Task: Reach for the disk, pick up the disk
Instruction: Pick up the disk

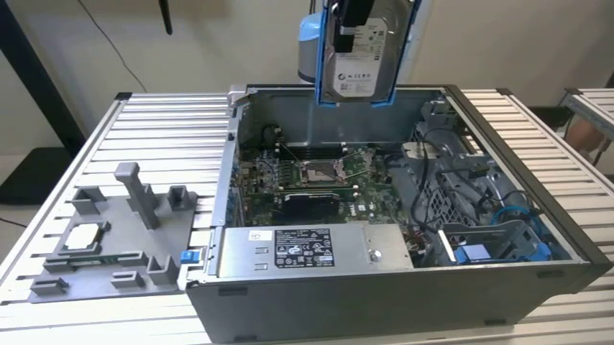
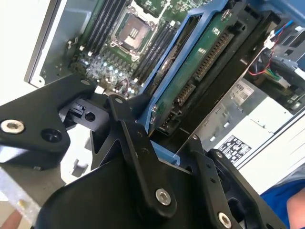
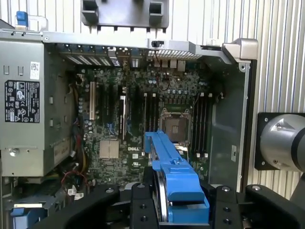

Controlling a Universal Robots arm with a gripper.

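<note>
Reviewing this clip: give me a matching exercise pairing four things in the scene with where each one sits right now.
Things:
1. disk
2. computer case
3. grey fixture
4. power supply

Places:
A. on the slatted table, at the exterior view's left
B. inside the case, along its near wall
C. held in the gripper, above the case
D. open, on the table

Pairs: 1-C, 2-D, 3-A, 4-B

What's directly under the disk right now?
The disk, shut in the gripper, hangs clear above the open computer case. Below it lies the motherboard with its bare processor socket; the disk's frame covers part of the board.
</note>
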